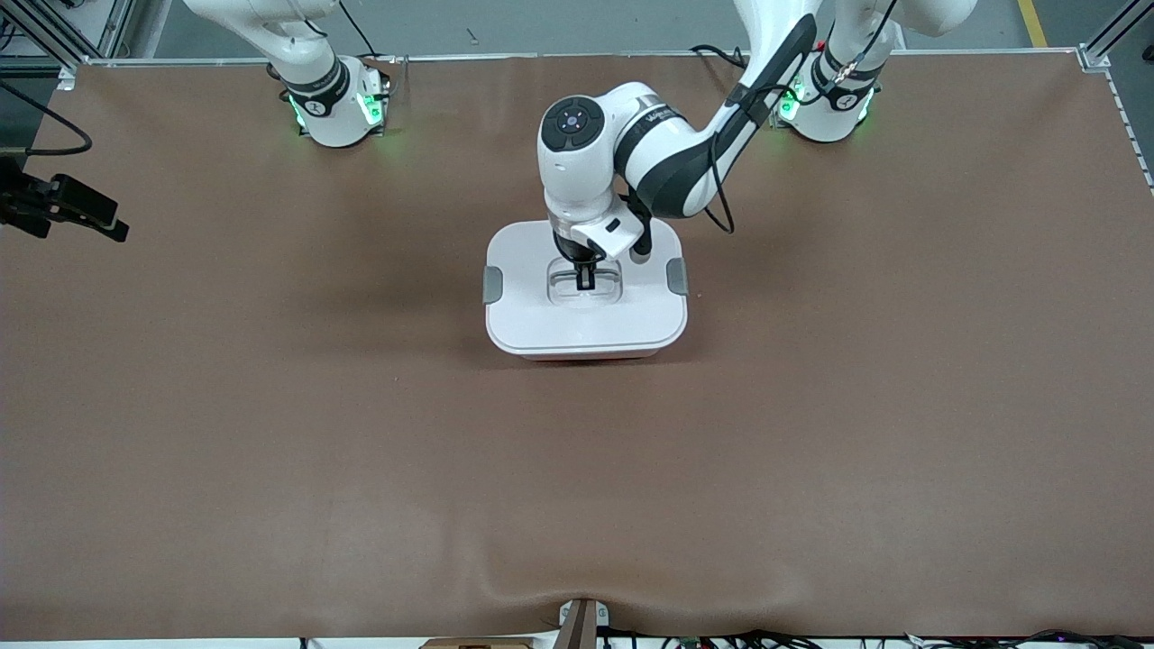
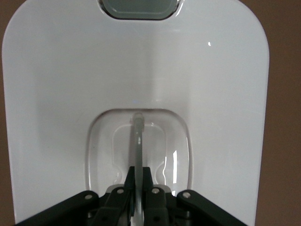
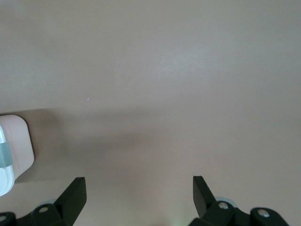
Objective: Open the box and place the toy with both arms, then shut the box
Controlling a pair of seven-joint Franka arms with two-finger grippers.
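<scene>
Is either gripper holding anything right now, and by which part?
The left gripper is shut on the box lid's centre handle. The right gripper is open over bare table, holding nothing.

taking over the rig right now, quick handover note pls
Left gripper: down in the lid's centre recess, shut on the handle.
Right gripper: open, over bare table toward the right arm's end, waiting.
Box: mid-table, lid on; both side latches look down.
Toy: not in view.
Done: cannot tell whether the toy is inside.
Left: if the box is empty, open it, put the toy in, close it.
</scene>
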